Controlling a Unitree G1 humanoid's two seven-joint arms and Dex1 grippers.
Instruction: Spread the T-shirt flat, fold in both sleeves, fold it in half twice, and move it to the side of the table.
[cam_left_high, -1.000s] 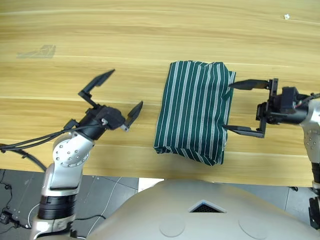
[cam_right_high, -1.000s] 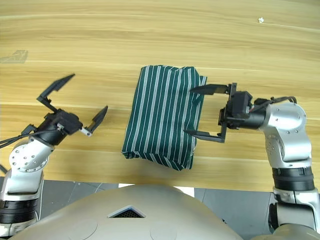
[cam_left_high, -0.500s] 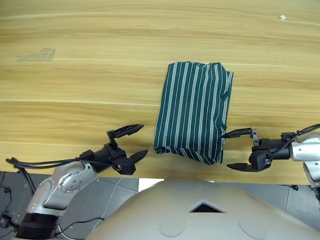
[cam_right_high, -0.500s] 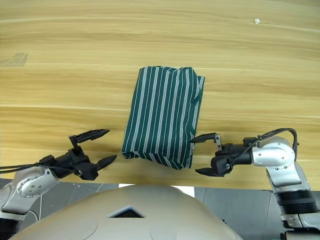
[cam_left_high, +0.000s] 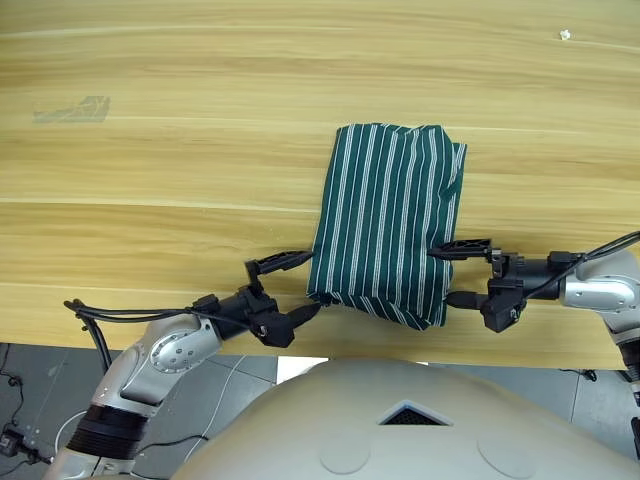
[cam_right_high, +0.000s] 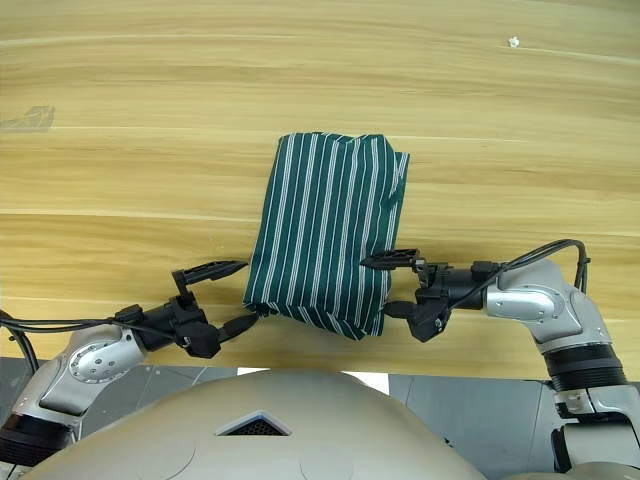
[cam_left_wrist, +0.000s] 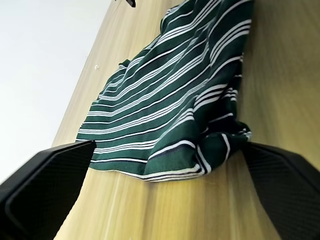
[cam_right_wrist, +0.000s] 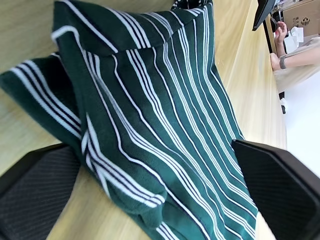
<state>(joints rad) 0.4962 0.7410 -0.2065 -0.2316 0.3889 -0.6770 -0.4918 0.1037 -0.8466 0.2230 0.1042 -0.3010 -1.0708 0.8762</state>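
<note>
The T-shirt (cam_left_high: 388, 220), dark green with white stripes, lies folded into a compact rectangle on the wooden table (cam_left_high: 200, 150), its near end close to the front edge. My left gripper (cam_left_high: 292, 285) stands open at the shirt's near left corner (cam_left_wrist: 200, 150), one finger on each side of that corner. My right gripper (cam_left_high: 458, 271) is open at the near right corner (cam_right_wrist: 125, 165), its fingers straddling the shirt's edge. Neither has closed on the cloth.
Bare wood stretches to the left and far side of the shirt. A small white scrap (cam_left_high: 565, 35) lies far right near the back. The table's front edge (cam_left_high: 300, 350) runs just below both grippers.
Both grippers have come down from beside the shirt's middle to the front edge, then closed in on its near corners. The shirt has not moved.
</note>
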